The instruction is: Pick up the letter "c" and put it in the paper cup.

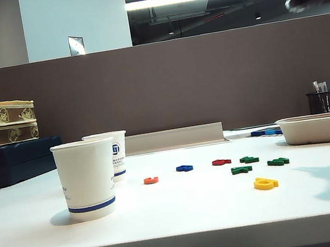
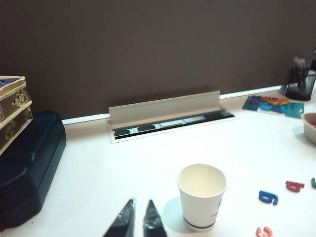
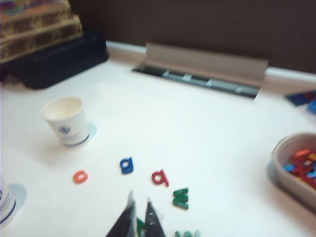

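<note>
Both pincers show only as dark pointy tips low in their own wrist pictures. Left gripper (image 2: 140, 219) has its tips almost together, with nothing between them, and is high above the table. Right gripper (image 3: 139, 219) looks the same, just a thin gap, holding nothing.

Letter "c" (image 1: 151, 179) is a small flat orange-red piece lying on the white table (image 1: 185, 217), left of center. Paper cup (image 1: 87, 179), white with a blue band low down, stands upright at lower left, apart from it.
</note>
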